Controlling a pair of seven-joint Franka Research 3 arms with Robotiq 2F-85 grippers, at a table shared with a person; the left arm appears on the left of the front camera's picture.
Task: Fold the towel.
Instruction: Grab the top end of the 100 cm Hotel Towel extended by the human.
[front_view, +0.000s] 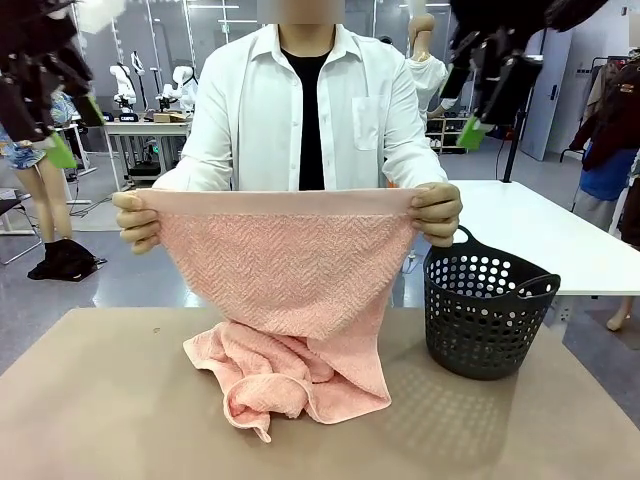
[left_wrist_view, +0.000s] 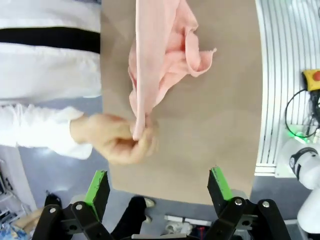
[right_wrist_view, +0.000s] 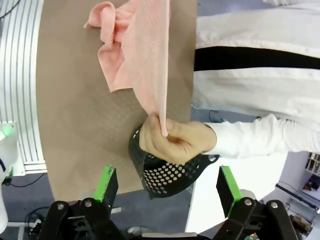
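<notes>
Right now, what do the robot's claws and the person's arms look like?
Both the left gripper and right gripper are black, two-fingered, with bright green pads at the fingertips and bolted black linkages at the base. The person wears a white long-sleeved shirt open over a black top.

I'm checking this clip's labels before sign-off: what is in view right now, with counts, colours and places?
towel: one, salmon pink, top edge held up, lower part bunched on the table
basket: one, dark grey, perforated, on the table to the robot's right of the towel
table: one, tan, nearest the robot
white table: one, behind the basket
shirt: one, white, on the person at the far side
person's hands: two, one pinching each top corner of the towel
left gripper: one, black with green pads, open, raised
right gripper: one, black with green pads, open, raised
</notes>
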